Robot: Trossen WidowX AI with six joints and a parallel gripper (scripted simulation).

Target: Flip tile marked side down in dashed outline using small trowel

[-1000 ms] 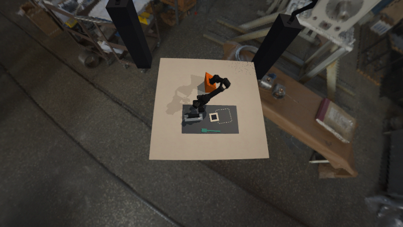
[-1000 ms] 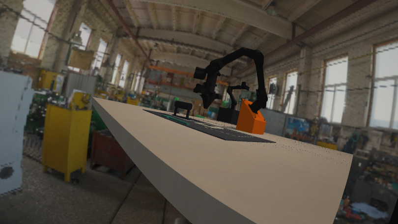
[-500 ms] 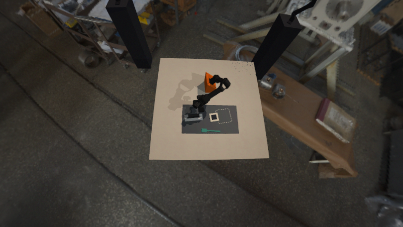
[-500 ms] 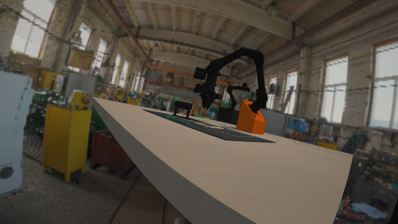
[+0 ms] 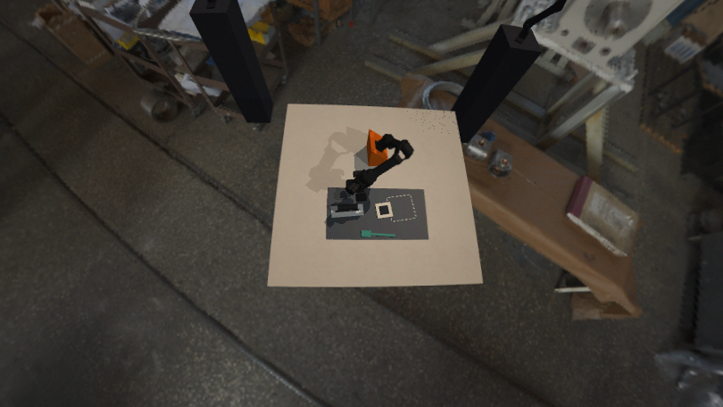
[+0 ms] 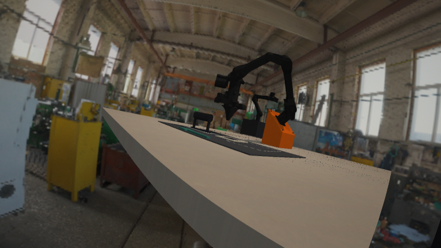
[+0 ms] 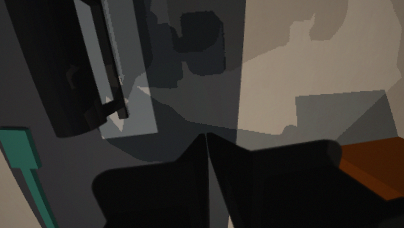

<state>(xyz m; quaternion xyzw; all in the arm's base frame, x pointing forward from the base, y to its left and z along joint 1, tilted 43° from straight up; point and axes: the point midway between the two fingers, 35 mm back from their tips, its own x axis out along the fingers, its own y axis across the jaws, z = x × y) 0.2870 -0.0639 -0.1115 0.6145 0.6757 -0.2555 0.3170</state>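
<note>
The green spatula point(image 5: 377, 234) point(image 6: 194, 131) point(image 7: 20, 150) lies flat on the dark mat point(image 5: 419, 229) point(image 6: 277, 152) near its front edge. The cream tile point(image 5: 384, 210) lies marked side up, with its black square showing, just left of the dashed outline point(image 5: 415, 207). My gripper point(image 5: 350, 193) point(image 6: 228, 117) point(image 7: 205, 138) is shut and empty. It hangs above the mat's back left edge, well above the mat and close to the trowel.
The grey trowel with its black handle point(image 5: 346, 208) point(image 6: 202, 117) point(image 7: 75, 75) stands on the mat's left part, close below the gripper. The arm's orange base point(image 5: 374, 146) point(image 6: 277, 132) point(image 7: 375, 160) sits behind the mat on the beige table point(image 5: 303, 253) point(image 6: 277, 191).
</note>
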